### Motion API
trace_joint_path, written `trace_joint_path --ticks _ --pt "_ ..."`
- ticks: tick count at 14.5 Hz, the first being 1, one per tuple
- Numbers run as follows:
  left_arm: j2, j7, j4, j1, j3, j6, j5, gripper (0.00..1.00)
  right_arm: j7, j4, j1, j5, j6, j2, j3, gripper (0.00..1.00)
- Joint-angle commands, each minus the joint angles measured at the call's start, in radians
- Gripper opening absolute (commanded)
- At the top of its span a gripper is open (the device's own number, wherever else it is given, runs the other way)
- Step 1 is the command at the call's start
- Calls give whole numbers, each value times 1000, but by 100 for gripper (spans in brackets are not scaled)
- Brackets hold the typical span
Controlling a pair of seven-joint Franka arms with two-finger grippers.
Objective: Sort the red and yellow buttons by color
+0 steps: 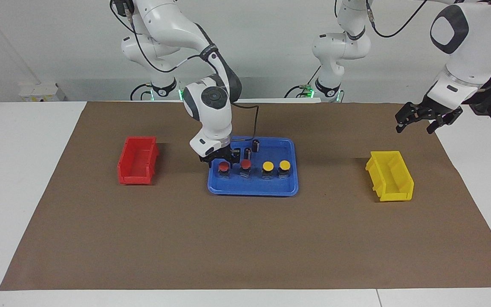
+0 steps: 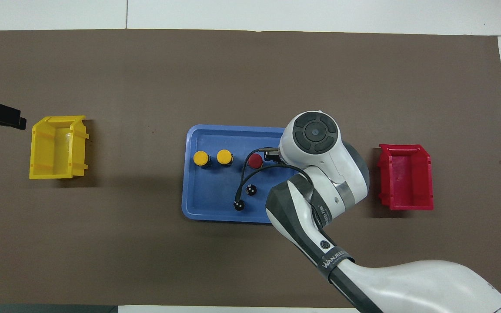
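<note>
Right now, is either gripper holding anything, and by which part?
The left gripper waits empty and open. The right gripper is down at the cap of the end red button, on the blue tray; a grip there cannot be confirmed.

A robotics lab: two white arms (image 1: 211, 98) bolted at a paper-covered table (image 1: 245, 238).
</note>
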Motion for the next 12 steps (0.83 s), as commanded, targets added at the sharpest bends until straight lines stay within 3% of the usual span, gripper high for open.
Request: trace_joint_path --ticks 1,3,5,7,9,10,12 --pt "-28 -5 -39 -9 0 32 16 100 8 -32 -6 3 30 -25 3 44" --pt "-31 -5 -56 -7 0 68 16 96 8 -21 -4 5 27 -22 3 26" --pt "-35 -87 -100 -21 -11 157 12 82 5 9 -6 5 1 -18 3 17" --pt "-26 -271 -181 -148 -16 301 12 81 -32 96 -31 0 -112 -24 0 16" --pt "36 -418 -191 -258 -17 366 7 81 -123 156 -115 2 -248 -82 -4 16" --pt "67 -483 -194 -315 -16 390 7 81 -217 135 -169 2 -302 -128 -5 16" --pt "106 -566 -246 -392 -17 467 7 79 -386 -2 -303 9 -300 -250 -4 16"
